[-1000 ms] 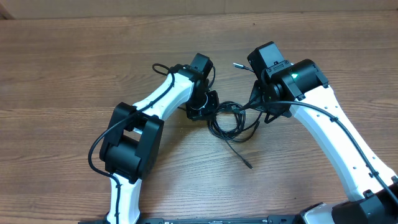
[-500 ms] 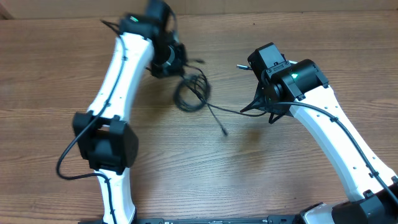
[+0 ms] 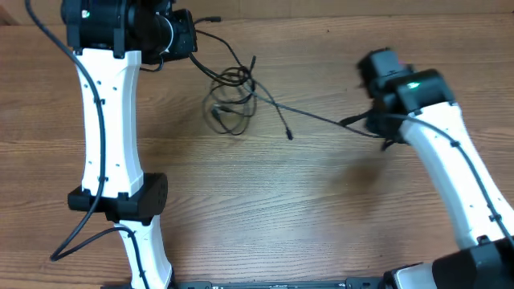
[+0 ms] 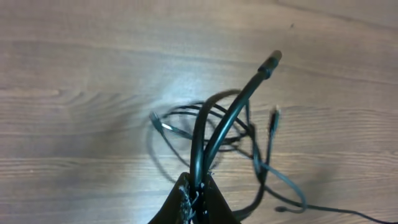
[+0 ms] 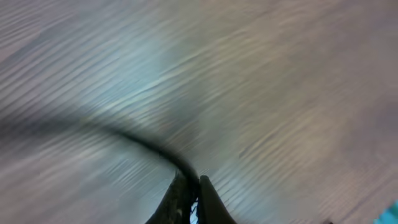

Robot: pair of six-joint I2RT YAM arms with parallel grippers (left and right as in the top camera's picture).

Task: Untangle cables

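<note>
Overhead, I see the wooden desk (image 3: 321, 225) with both arms reaching out over it. My left arm (image 3: 108, 120) stretches up to the far left corner. My right arm (image 3: 450, 160) bends in from the near right corner toward the middle of the desk's right half.

The left claw (image 3: 183, 34) sits near the far edge, pinched shut on the cables (image 3: 233, 96). My left wrist view confirms it: the claw (image 4: 196, 193) has its fingers pressed together around two black cords that rise out of it, one ending in a plug end (image 4: 272, 59) held up off the wood.

The right claw (image 3: 373, 122) is well apart from it, over the right half of the desk. Its own camera is blurred, but I can make out the claw (image 5: 189, 186) closed tight on a single black cord (image 5: 143, 144) that runs off to the left.

The loose tangle of cables hangs or lies between the two claws, nearer the left one and toward the far edge. I cannot tell whether it touches the wood. From it one strand (image 3: 313, 116) runs nearly straight to the right claw.

A second plug end (image 3: 289, 135) sits free just below that strand, near the middle of the desk.
</note>
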